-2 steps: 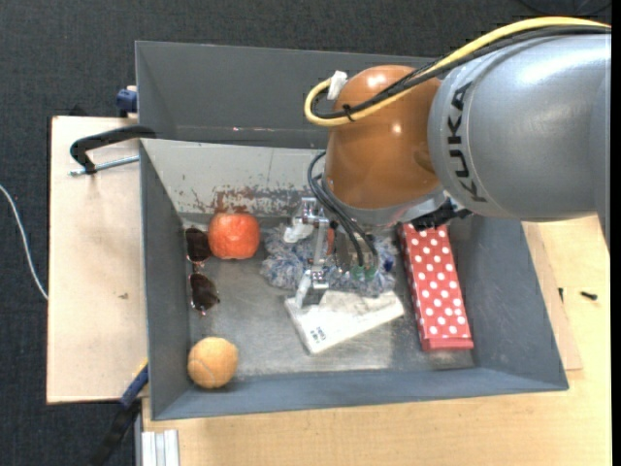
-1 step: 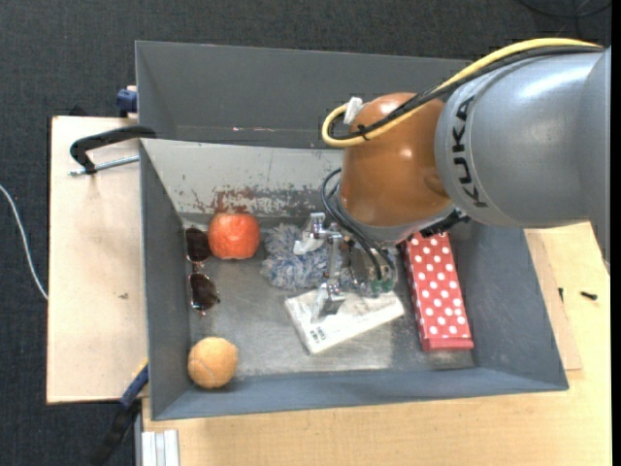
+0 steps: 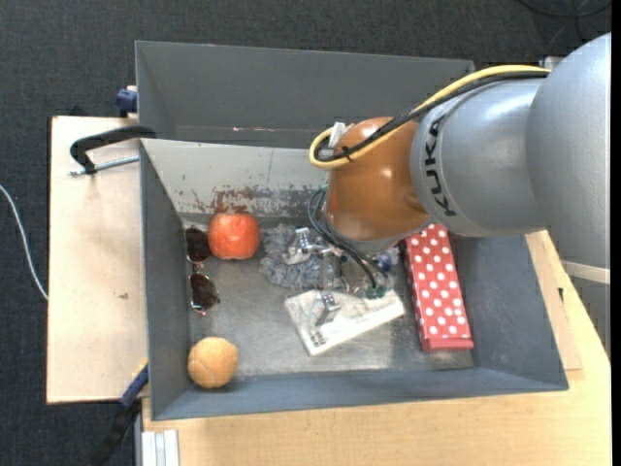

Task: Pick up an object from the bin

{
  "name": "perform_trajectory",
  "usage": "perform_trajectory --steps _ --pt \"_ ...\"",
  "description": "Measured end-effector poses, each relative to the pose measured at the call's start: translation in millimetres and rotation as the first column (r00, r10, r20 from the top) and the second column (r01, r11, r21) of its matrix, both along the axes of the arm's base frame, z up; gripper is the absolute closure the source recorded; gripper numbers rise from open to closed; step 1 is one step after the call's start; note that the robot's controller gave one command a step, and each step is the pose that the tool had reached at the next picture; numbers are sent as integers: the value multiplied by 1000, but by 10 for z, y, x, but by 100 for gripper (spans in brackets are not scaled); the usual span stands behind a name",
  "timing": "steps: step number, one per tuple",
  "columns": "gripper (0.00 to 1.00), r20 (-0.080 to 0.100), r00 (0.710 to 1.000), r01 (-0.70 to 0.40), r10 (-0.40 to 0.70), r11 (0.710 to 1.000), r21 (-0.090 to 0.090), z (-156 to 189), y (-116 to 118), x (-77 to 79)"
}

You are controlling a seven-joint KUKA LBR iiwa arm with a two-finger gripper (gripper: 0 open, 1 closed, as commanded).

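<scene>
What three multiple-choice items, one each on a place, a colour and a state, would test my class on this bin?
1. Where in the bin is the tan ball? A. lower-left corner B. upper-right corner C. dead centre
2. The box has white dots on what colour? A. red B. blue C. green
3. How is the box placed? A. standing on end B. lying down C. outside the bin

Answers: 1 A, it sits by the left wall at the near edge. 2 A, the box is red under its dots. 3 B, its long dotted face is turned up, along the bin's right side.
</scene>
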State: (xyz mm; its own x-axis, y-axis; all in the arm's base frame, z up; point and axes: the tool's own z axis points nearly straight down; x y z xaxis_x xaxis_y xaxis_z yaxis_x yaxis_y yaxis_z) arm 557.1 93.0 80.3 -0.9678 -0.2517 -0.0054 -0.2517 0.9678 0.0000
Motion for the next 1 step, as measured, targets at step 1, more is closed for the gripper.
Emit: perform_trajectory --steps 1 --pt "100 11 1000 -3 3 1000 4 47 13 17"
